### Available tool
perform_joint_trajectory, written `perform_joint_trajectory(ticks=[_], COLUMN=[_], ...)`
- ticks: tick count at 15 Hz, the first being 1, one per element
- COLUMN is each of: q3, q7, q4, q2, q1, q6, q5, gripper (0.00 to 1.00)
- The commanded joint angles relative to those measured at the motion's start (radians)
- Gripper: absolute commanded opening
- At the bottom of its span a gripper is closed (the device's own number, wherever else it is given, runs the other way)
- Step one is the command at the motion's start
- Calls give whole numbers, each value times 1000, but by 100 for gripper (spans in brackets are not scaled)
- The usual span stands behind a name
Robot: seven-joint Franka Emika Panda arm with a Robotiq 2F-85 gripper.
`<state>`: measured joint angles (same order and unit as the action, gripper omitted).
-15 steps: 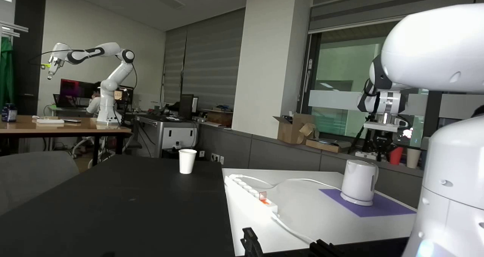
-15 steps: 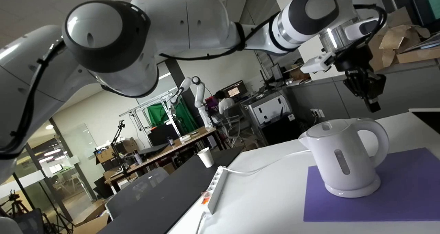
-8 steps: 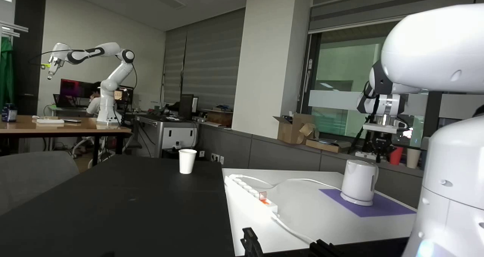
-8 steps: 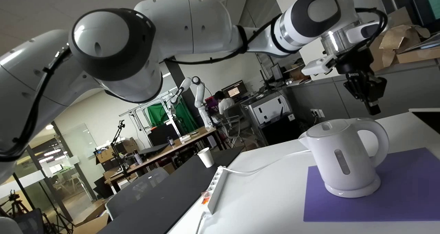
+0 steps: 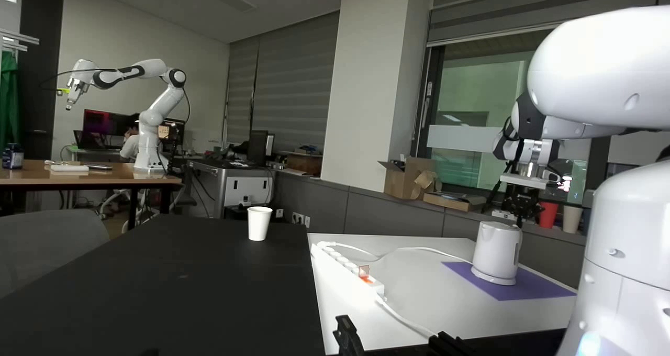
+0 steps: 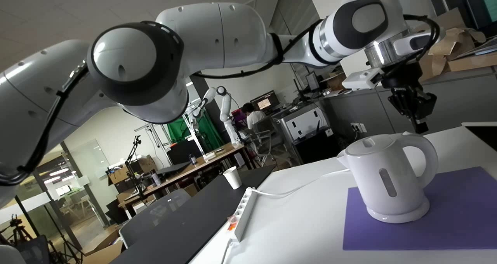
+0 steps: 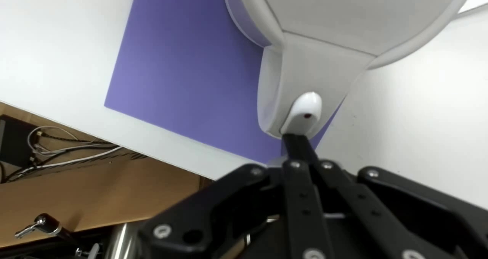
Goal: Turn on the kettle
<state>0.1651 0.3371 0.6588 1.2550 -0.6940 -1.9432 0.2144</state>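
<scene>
The white kettle [image 5: 496,252] stands upright on its base on a purple sheet; it also shows in an exterior view [image 6: 384,178] and from above in the wrist view [image 7: 324,57]. A white switch with a dark red dot [image 7: 305,112] sits on top of its handle. My gripper [image 7: 294,136] is shut and empty, its black fingertips together at the outer end of the switch, seemingly touching it. In both exterior views the gripper [image 6: 420,129] [image 5: 519,224] points down over the handle side of the kettle. The exact contact is hidden under the fingertips.
The purple sheet [image 6: 458,217] lies on a white table [image 6: 287,229]. A white power strip [image 6: 244,213] with a cable lies beside the kettle. A white paper cup [image 5: 259,223] stands on a black table [image 5: 157,282]. Cardboard boxes [image 5: 411,178] sit on the sill behind.
My gripper has moved down onto the handle top, the arm lowering with it. The kettle's handle has shifted very slightly, and a small white bump now shows at the handle's top.
</scene>
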Motion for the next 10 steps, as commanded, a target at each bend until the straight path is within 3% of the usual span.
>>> perform_joint_trajectory(ticks=[1, 10], q3=[-5, 22], q7=[16, 4], q4=[-46, -65], q2=[28, -45], q1=[-3, 10], q6=[23, -33], q5=[4, -12], gripper=[0, 0])
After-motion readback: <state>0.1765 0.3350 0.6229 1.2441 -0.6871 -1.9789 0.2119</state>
